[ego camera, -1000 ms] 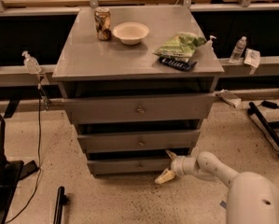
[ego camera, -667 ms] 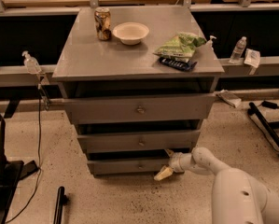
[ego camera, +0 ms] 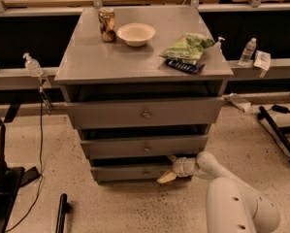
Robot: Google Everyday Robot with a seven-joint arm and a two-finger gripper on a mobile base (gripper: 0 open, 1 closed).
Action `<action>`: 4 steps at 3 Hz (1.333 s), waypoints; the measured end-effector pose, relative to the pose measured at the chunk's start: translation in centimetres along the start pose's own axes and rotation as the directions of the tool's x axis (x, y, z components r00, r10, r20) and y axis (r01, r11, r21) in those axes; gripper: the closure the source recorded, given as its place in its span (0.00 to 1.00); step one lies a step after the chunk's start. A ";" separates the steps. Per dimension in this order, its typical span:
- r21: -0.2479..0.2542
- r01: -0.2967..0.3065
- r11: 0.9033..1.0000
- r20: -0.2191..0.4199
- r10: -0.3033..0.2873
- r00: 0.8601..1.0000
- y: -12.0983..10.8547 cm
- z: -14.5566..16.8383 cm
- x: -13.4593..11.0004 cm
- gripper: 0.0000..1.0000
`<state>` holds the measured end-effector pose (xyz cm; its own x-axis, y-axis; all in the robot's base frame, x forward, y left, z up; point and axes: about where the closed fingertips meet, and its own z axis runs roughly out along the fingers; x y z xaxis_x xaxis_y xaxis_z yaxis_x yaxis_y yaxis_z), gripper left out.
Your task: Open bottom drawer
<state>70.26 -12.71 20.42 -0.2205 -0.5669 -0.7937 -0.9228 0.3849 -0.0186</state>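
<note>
The grey three-drawer cabinet (ego camera: 110,62) stands in the middle of the camera view. The bottom drawer (ego camera: 130,173) is its lowest front, low and narrow, just above the floor; its knob is hard to make out. My gripper (ego camera: 168,169) is at the right part of that front, reaching in from the lower right on the white arm (ego camera: 217,171). Its two yellowish fingertips (ego camera: 164,178) are spread, one above the drawer's top edge and one below and in front of it. The middle drawer (ego camera: 144,147) and top drawer (ego camera: 144,113) stick out slightly.
On the cabinet top are a can (ego camera: 106,24), a white bowl (ego camera: 136,34), a green chip bag (ego camera: 187,46) and a dark flat packet (ego camera: 183,66). Bottles stand on the side ledges (ego camera: 33,66) (ego camera: 249,51). A black stand (ego camera: 280,135) lies at the right, black gear (ego camera: 4,188) at the left.
My gripper has moved slightly left and down, closer against the bottom drawer front. The drawer itself has not visibly moved.
</note>
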 end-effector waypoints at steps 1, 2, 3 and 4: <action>-0.020 -0.031 0.999 0.033 0.031 0.999 0.1 0.8 1.1 0.39; -0.026 -0.039 0.999 0.044 0.040 0.998 0.2 0.7 1.1 0.63; -0.025 -0.039 0.999 0.045 0.040 0.998 0.1 0.5 0.9 0.94; -0.025 -0.039 0.999 0.045 0.040 0.998 0.1 0.4 0.8 1.00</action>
<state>70.10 -12.78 19.53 -0.2431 -0.5179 -0.8202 -0.9212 0.3882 0.0279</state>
